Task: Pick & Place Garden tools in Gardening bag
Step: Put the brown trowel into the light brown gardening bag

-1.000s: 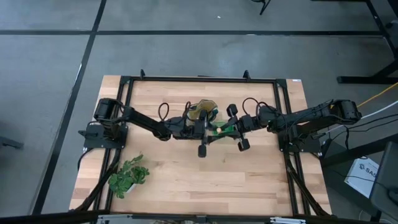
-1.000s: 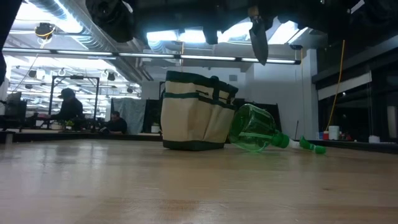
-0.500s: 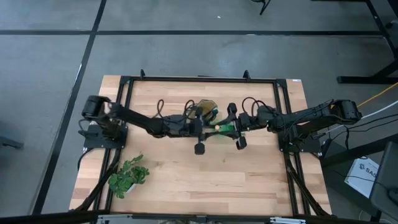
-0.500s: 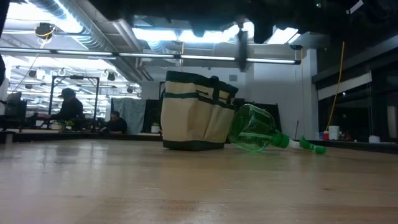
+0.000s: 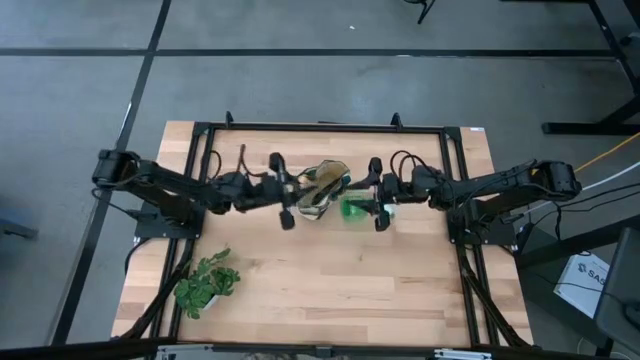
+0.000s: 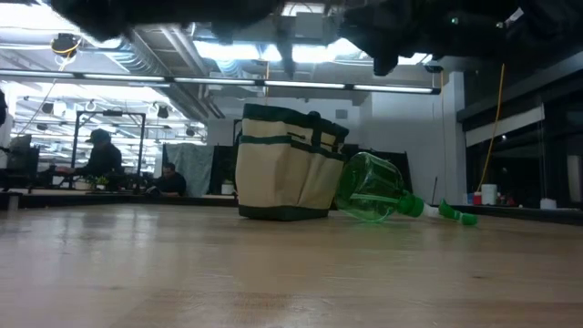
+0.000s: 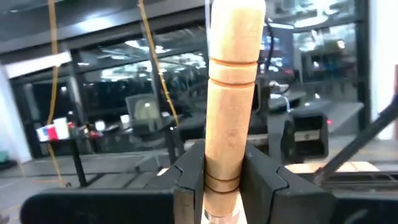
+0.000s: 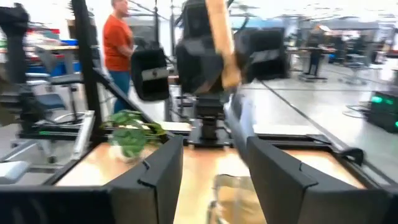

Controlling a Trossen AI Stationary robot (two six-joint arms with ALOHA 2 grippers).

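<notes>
The wooden handle point(image 7: 231, 93) clamped in the left gripper point(image 7: 222, 180) runs off the left wrist view's top and bottom edges, but its metal working end shows in the right wrist view. Beside the gardening bag point(image 6: 287, 164), the spray bottle point(image 6: 375, 189) shows its trigger head. Both arms blur overhead.

spray bottle point(image 6: 373, 189) right beside gardening bag point(image 6: 287, 164); plant sprig point(image 5: 205, 284) well apart

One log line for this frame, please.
left gripper: shut on wooden-handled tool near gardening bag | right gripper: open, empty | spray bottle: lying beside bag
</notes>
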